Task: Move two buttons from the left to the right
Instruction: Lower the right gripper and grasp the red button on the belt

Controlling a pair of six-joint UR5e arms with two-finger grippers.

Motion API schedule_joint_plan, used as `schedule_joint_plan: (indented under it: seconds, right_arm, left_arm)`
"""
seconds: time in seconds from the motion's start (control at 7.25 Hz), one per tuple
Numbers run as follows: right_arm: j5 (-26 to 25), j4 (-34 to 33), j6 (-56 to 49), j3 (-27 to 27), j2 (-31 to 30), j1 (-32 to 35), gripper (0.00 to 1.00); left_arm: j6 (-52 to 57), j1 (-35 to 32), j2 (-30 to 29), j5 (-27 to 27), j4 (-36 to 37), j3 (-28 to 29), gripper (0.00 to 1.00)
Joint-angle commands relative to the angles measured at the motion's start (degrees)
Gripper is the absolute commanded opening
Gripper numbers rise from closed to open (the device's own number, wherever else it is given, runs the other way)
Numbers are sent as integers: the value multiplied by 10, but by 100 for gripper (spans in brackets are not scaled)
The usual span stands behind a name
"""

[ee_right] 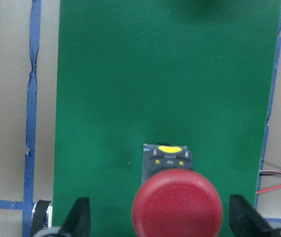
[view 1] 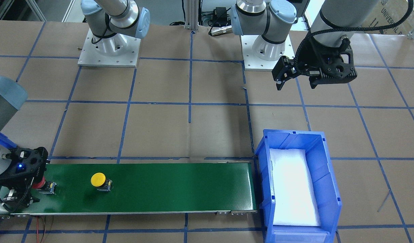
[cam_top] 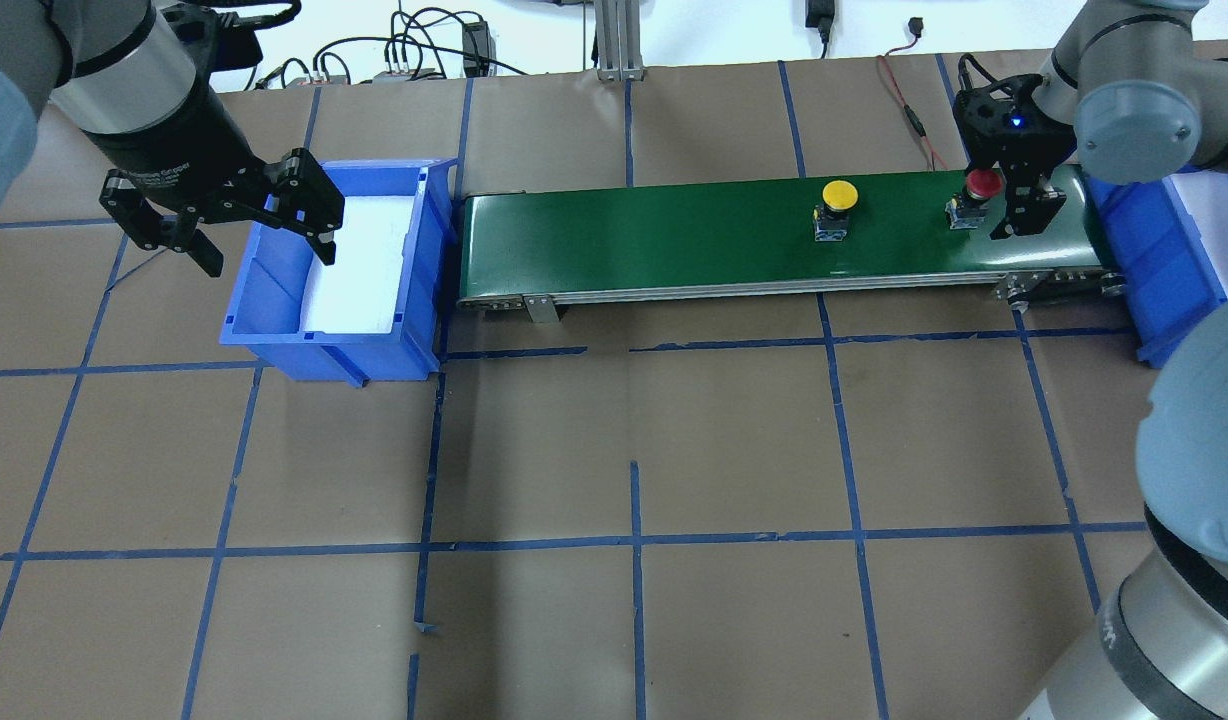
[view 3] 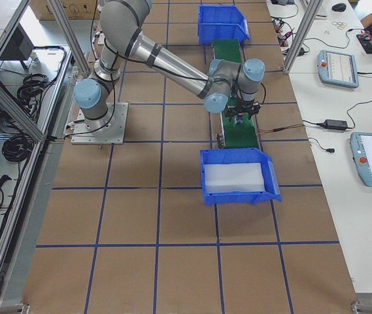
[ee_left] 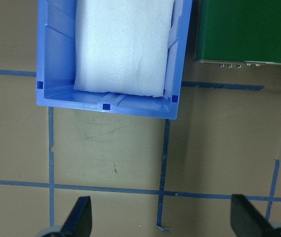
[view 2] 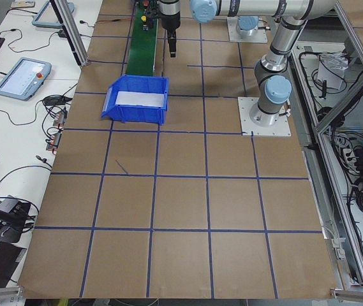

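The red button (cam_top: 982, 182) stands on the green conveyor belt (cam_top: 674, 235) near its right end. My right gripper (cam_top: 992, 200) hangs over it, open, with a finger on each side. In the right wrist view the red cap (ee_right: 177, 203) sits between the fingertips (ee_right: 81, 217) with gaps on both sides. The yellow button (cam_top: 839, 195) stands alone on the belt, a little further left; it also shows in the front view (view 1: 99, 180). My left gripper (cam_top: 269, 258) is open and empty, high over the near end of the left blue bin (cam_top: 324, 345).
The left blue bin holds a white foam pad (ee_left: 123, 44). A second blue bin (cam_top: 1164, 270) with white foam sits past the belt's right end, partly behind my right arm. Brown paper with blue tape lines covers the table (cam_top: 634, 440).
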Motion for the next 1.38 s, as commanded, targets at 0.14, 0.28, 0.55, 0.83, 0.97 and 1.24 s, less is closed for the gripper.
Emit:
schedule_joint_plan:
  seconds: [0.14, 0.28, 0.55, 0.83, 0.97, 1.24]
  right_arm:
    - [-1, 0, -1, -2, 8, -1, 95]
    - [-2, 0, -1, -7, 9, -1, 82]
    - [-7, 0, -1, -8, 9, -1, 17]
    - [-22, 0, 0, -14, 3, -1, 6]
    - [-23, 7, 2, -31, -9, -1, 5]
    - [-32, 65, 3, -102, -39, -9, 5]
  left_arm:
    - [-1, 0, 0, 0, 0, 0, 100]
    - [0, 0, 0, 0, 0, 0, 100]
    - [0, 0, 0, 0, 0, 0, 100]
    - [0, 0, 0, 0, 0, 0, 100]
    - [0, 0, 0, 0, 0, 0, 100]
    - [5, 0, 0, 1, 0, 0, 100]
